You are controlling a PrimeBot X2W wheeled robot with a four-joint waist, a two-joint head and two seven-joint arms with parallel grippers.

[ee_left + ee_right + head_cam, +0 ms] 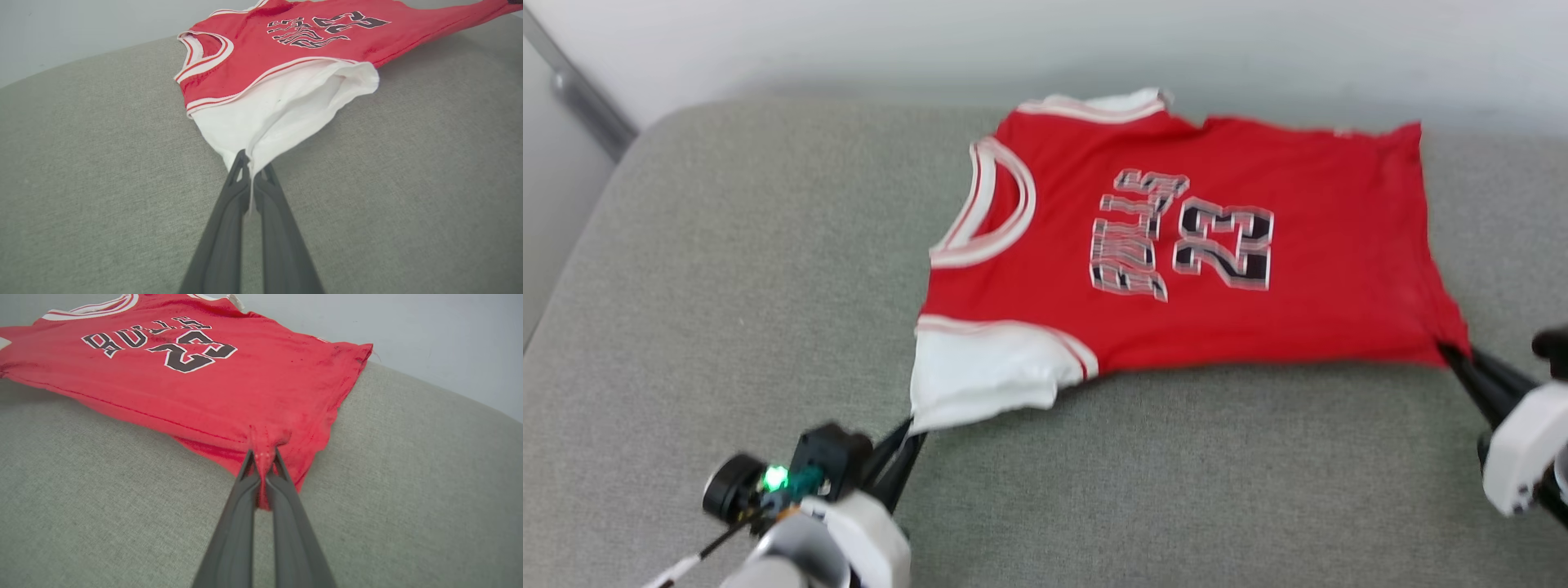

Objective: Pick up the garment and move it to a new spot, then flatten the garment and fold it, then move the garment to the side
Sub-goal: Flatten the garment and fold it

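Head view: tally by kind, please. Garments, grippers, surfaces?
garment: 1
grippers: 2, left gripper and right gripper, each shut on the garment
grey cushion: 1
Total: 4

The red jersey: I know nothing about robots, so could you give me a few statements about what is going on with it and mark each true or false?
1. The left gripper is pinching the jersey by its white sleeve. True.
2. The right gripper hangs open above the cloth. False: it is shut on a corner of the red hem.
3. The number 23 faces up. True.
4. The jersey is folded in half. False: it lies spread out on the grey fabric surface.
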